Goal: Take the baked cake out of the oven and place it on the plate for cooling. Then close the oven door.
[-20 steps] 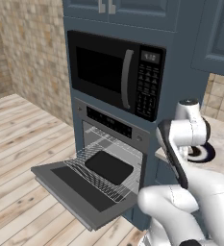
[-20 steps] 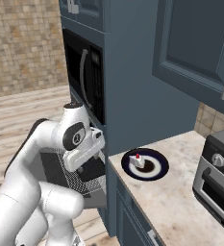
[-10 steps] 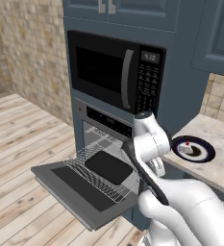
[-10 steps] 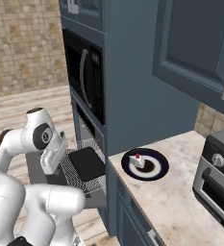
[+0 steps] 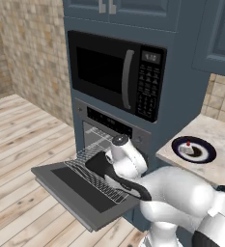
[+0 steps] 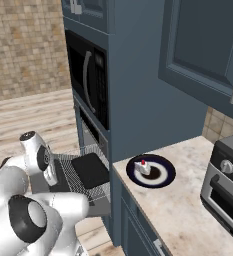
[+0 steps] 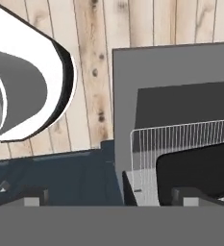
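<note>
Steel-grey door [image 5: 80,190] hangs fully down, rack [image 6: 70,165] and black tray [image 6: 90,170] drawn out over it. Cake [image 6: 143,167] already sits on the plate [image 6: 164,179] near the worktop's front edge. The door is likely stiff and hinged; push up at its outer edge. Gripper [image 7: 111,198] holds nothing; its opening I cannot tell.

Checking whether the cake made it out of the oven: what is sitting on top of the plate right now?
On the plate sits the cake, a small pale slice with a red dot. The plate rests on the counter beside the oven. The plate's centre beside the slice is mostly in view.
</note>
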